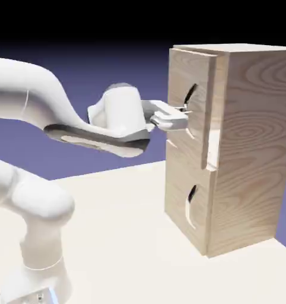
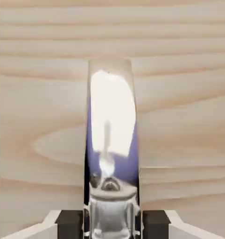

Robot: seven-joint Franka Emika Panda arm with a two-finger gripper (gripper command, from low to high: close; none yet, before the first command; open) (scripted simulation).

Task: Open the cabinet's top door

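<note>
The top door, upper on the cabinet's front, stood ajar. It would likely swing light but stiff as a board, its metal handle smooth and perhaps slippery; the place to grip was that handle, squarely. The fingers were closed on it, one at each side. Counted: one cabinet, two doors, two crescent cut-outs, two handles in sight, two fingers.

ext: side-on, whole cab + arm | hand: close, facing door wood; shared: top door
</note>
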